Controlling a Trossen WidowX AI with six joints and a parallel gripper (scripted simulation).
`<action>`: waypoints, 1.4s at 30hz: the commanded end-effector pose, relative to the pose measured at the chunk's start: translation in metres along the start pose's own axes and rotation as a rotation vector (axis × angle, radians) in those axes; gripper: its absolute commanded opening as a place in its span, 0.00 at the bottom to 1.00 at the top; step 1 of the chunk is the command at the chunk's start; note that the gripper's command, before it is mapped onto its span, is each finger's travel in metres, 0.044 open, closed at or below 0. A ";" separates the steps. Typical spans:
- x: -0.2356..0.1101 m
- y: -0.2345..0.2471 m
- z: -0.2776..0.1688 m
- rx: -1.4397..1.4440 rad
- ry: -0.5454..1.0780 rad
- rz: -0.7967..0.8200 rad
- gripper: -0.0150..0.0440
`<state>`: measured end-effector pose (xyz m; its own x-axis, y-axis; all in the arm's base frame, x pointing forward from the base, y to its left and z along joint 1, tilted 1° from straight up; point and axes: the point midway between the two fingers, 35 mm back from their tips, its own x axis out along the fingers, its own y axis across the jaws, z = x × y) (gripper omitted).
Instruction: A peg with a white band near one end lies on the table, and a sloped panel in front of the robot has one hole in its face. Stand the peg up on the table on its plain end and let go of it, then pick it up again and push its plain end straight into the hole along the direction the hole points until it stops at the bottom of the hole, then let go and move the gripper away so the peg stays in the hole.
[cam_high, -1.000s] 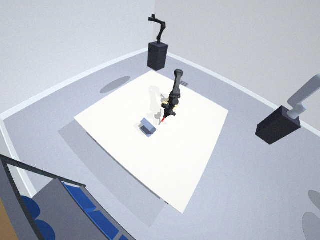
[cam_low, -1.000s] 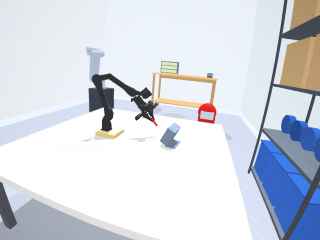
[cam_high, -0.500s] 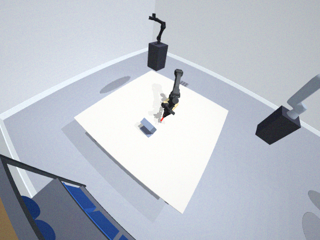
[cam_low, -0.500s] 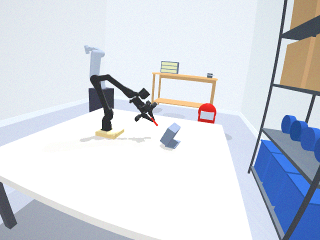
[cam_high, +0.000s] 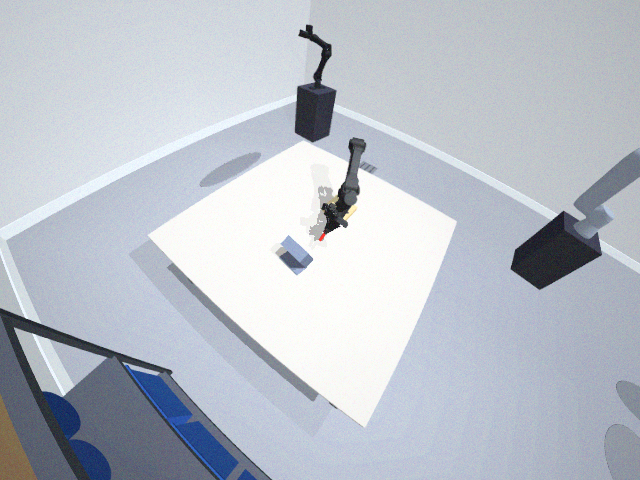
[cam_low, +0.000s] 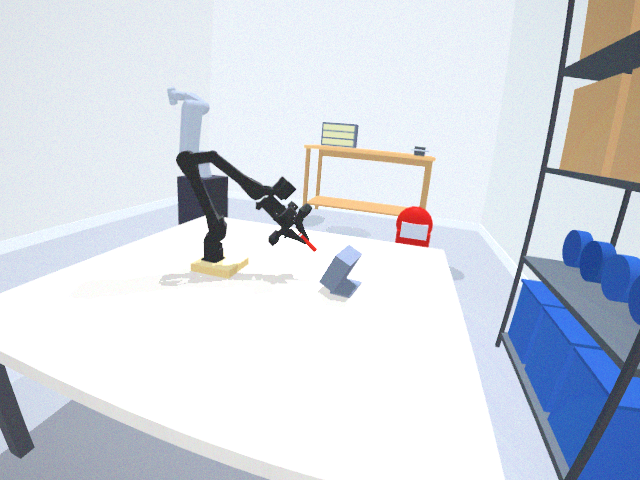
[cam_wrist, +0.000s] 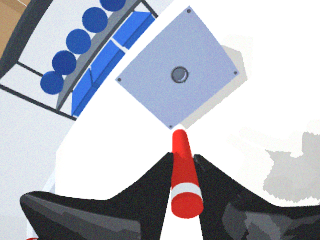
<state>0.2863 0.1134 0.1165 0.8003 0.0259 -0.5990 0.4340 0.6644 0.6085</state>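
My gripper (cam_wrist: 182, 159) (cam_low: 299, 237) (cam_high: 330, 227) is shut on the red peg (cam_wrist: 183, 167) (cam_low: 309, 244) (cam_high: 321, 237). The peg's white band (cam_wrist: 187, 192) sits near the end by the fingers, and the plain end points forward, away from the fingers. I hold the peg in the air, tilted down towards the grey-blue sloped panel (cam_wrist: 179, 70) (cam_low: 341, 266) (cam_high: 296, 252). The panel's one hole (cam_wrist: 179, 75) shows in the wrist view, a short way beyond the peg's tip. The peg's tip is apart from the panel.
The white table (cam_high: 330, 320) (cam_low: 232, 351) carries the arm's tan base plate (cam_low: 219, 266). A shelf rack with blue bins (cam_low: 563, 330) stands at the right. A red object (cam_low: 414, 226) and a wooden bench (cam_low: 369, 175) stand beyond the table.
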 end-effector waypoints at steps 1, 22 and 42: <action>-0.001 -0.003 0.003 0.032 -0.024 0.014 0.25; 0.001 -0.007 0.012 0.126 -0.093 0.068 0.25; 0.020 -0.006 0.022 0.176 -0.126 0.096 0.25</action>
<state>0.3055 0.0953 0.1152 0.8818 -0.0164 -0.4714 0.4072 0.5305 0.7434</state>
